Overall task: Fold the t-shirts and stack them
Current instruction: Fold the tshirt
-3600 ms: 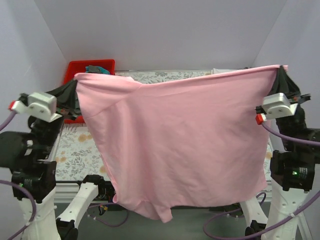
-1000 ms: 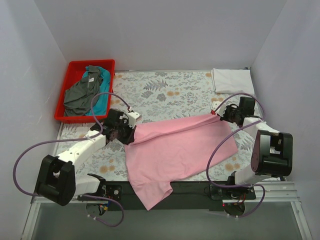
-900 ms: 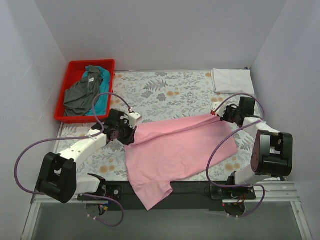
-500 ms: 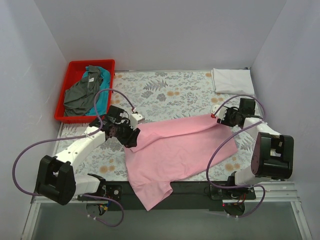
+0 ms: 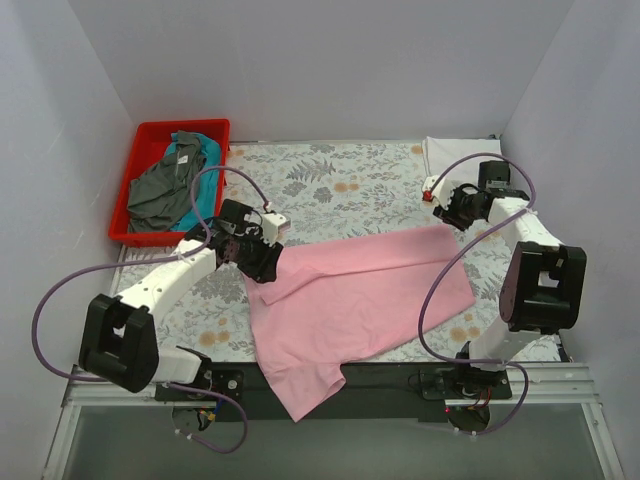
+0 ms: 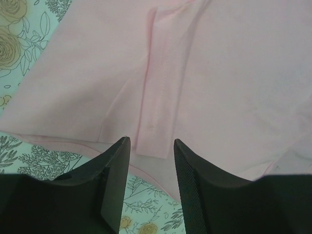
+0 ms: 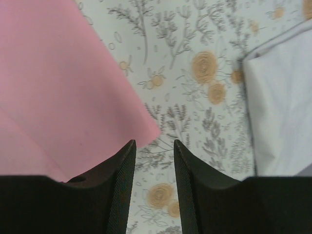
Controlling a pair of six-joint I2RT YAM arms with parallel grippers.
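1. Light pink cloth t-shirt [image 5: 350, 290] lies spread out at lower centre of the top view on the floral grey-and-orange tablecloth [image 5: 330, 185]. Its bottom end hangs over the table's near edge.
2. Left gripper [image 5: 262, 265] sits at the pink shirt's upper-left edge. In the wrist view its fingers [image 6: 114, 180] are slightly parted with nothing between them and pink cloth below.
3. Right gripper [image 5: 450, 212] is just above the shirt's upper-right corner. Its jaws are a narrow gap apart and empty, over the tablecloth.
4. Folded white t-shirt [image 5: 440, 150] is at upper right, partly behind the right arm.
5. Dark grey t-shirt [image 5: 160, 190] and teal t-shirt [image 5: 197, 208] lie crumpled in the red plastic bin [image 5: 150, 128] at upper left.
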